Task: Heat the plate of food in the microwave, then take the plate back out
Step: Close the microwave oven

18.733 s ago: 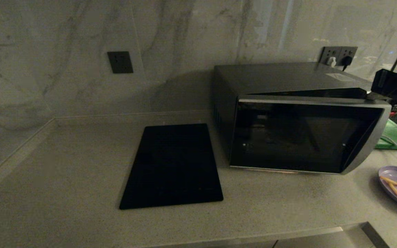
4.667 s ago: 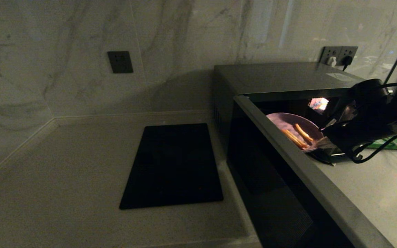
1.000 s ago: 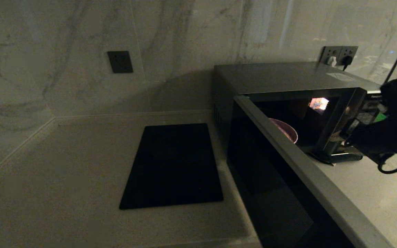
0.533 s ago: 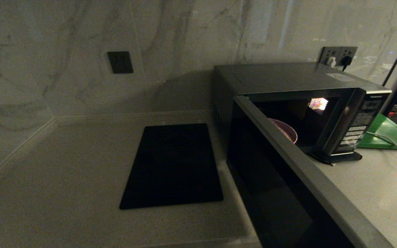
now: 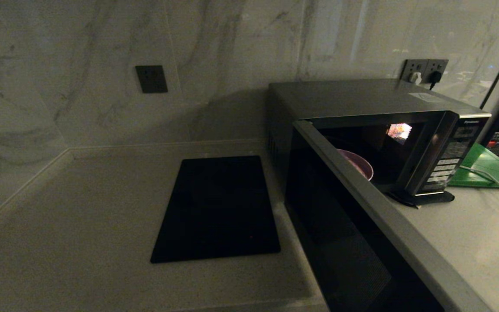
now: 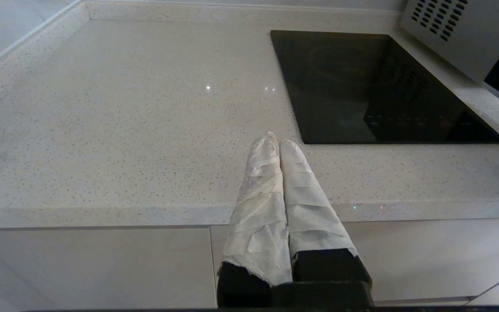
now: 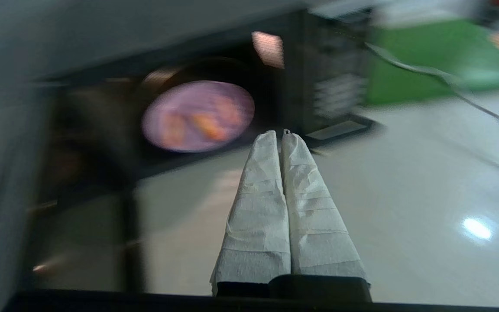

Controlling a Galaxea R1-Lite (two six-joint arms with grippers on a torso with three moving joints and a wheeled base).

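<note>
- The plate of food (image 5: 359,164) sits inside the microwave (image 5: 362,130), whose door (image 5: 362,242) hangs wide open.
- Right gripper (image 7: 283,134): fingers pressed together, empty, above the counter (image 7: 405,182) outside the oven.
- Left gripper (image 6: 275,141): closed, empty, parked near the counter's front edge.

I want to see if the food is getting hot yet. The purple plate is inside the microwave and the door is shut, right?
Not quite. The purple plate is inside the microwave, but the door is wide open, swung out toward the robot. The head view shows it, and the right wrist view looks straight in at the plate.
</note>
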